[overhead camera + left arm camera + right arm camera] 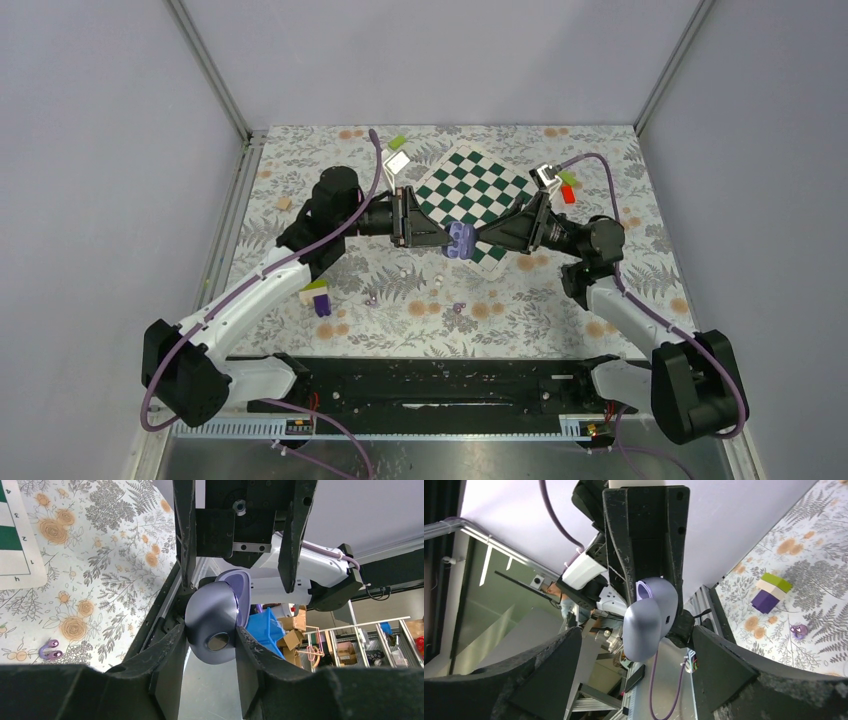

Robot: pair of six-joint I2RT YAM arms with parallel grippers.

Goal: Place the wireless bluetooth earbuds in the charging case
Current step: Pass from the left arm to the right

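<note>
The charging case [461, 241], pale lavender in this light, hangs in the air over the near corner of the chessboard [470, 185]. My left gripper [450, 240] comes from the left and is shut on the case [212, 622], one finger on each side. My right gripper [476, 243] faces it from the right, open wide with the case [644, 625] between its fingers but apart from both. Two tiny white specks [403, 270] [437, 284] on the floral cloth may be the earbuds; they are too small to be sure.
A green-white-purple stacked block [318, 296] stands beside the left forearm. Small purple bits [458, 307] [370, 297] lie on the cloth near the front. Small blocks [397, 155] [556, 180] sit by the board's far corners. A wooden cube [284, 203] lies at the left.
</note>
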